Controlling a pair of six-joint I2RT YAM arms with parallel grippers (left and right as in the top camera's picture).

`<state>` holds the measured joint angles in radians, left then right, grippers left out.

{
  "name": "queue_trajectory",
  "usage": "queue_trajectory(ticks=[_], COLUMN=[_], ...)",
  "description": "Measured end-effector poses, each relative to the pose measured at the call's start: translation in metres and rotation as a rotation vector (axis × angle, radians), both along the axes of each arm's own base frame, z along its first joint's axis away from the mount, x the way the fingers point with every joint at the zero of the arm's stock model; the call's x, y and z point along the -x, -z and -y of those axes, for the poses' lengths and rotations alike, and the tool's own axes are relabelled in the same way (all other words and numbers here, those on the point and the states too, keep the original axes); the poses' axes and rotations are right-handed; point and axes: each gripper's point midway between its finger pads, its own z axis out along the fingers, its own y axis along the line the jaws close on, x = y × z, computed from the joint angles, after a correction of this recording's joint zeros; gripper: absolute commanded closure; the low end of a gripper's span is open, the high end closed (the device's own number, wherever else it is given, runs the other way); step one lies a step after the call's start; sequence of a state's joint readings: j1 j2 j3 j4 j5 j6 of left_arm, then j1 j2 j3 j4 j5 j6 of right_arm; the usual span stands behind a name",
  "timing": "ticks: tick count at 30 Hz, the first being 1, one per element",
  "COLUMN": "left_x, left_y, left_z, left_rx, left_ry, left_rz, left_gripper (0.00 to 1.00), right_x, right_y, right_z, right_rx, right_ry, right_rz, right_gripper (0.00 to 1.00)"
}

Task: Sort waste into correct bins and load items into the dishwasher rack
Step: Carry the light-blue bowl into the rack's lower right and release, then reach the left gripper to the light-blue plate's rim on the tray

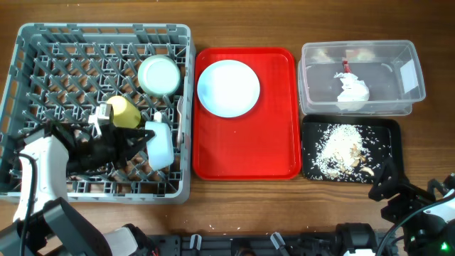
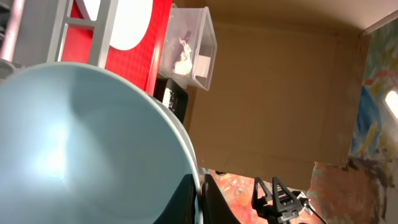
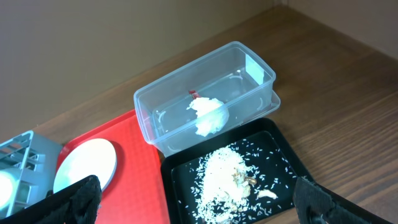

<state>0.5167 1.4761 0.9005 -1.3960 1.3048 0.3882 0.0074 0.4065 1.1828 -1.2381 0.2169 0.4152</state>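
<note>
The grey dishwasher rack fills the left of the overhead view. A pale green bowl and a yellow cup sit in it. My left gripper is above the rack, shut on the rim of the small light blue bowl, which stands on edge. The light blue plate lies on the red tray. The clear tub holds the napkin and the red wrapper. Rice scraps lie in the black tray. My right gripper is open near that tray's front edge.
Bare wooden table lies to the right of the tub and the black tray. A brown wall stands behind the table. The rack's upright pegs are below the bowl and my left gripper.
</note>
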Motion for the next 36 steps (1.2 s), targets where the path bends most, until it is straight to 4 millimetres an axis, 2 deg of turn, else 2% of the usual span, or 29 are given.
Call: queue_trajectory(ticks=[9,16,17,18,20,23,25,29,30,33,34,35,36], left_x=[0.002,0.01,0.008,0.007,0.003,0.0,-0.017,-0.031,-0.029,-0.019,-0.02,-0.02,-0.018], left_y=[-0.009,0.016,0.026,0.033,0.044,0.045,0.025,-0.02,-0.023,-0.027,-0.027,-0.028,-0.029], left_z=[0.005,0.002,-0.002,-0.007,-0.024,-0.039,-0.053,-0.059,-0.053,-0.017,-0.009,0.001,0.013], left_rx=[0.113,-0.03,-0.079,-0.109,-0.163,-0.187,-0.226,-0.289,-0.302,-0.388,-0.394,-0.391,-0.379], left_ry=[-0.041,0.021,0.024,0.016,-0.034,-0.084,-0.111,-0.115,-0.098,0.036,0.068,0.103,0.142], left_rz=[-0.026,-0.048,-0.051,-0.069,-0.102,-0.139,-0.106,-0.024,-0.012,0.042,0.057,0.076,0.086], left_gripper=[0.96,0.96,0.86,0.04,0.0,0.0,0.0,0.0,0.0,0.0,0.17,0.66,0.96], right_x=[0.0,0.0,0.0,0.0,0.0,0.0,0.0,0.0,0.0,0.0,0.0,0.0,0.0], right_y=[0.0,0.0,0.0,0.0,0.0,0.0,0.0,0.0,0.0,0.0,0.0,0.0,0.0], right_z=[0.0,0.0,0.0,0.0,0.0,0.0,0.0,0.0,0.0,0.0,0.0,0.0,0.0], right_rx=[0.0,0.0,0.0,0.0,0.0,0.0,0.0,0.0,0.0,0.0,0.0,0.0,0.0], right_ry=[0.0,0.0,0.0,0.0,0.0,0.0,0.0,0.0,0.0,0.0,0.0,0.0,0.0], right_rz=[0.0,0.0,0.0,0.0,0.0,0.0,0.0,0.0,0.0,0.0,0.0,0.0,0.0], right_gripper=[0.0,0.0,0.0,0.0,0.0,0.0,0.0,0.0,0.0,0.0,0.0,0.0,0.0])
